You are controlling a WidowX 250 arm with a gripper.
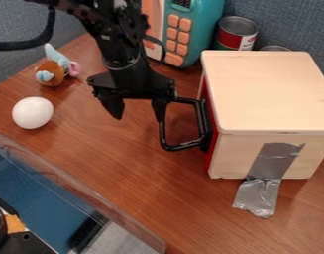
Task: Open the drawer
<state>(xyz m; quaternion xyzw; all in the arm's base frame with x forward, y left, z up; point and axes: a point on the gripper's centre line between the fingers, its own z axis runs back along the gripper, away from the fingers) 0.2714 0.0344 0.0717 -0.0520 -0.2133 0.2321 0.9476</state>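
Jaws well parted on my gripper [139, 119], beside the box [267, 94], one tip at its handle [183, 146]. Drawer [212, 140] sits in the box, apparently shut; whole pull remains. Cannot tell whether I touch the handle. Drawer front nearly edge-on. Behind the box: can [237, 33], partly hidden.
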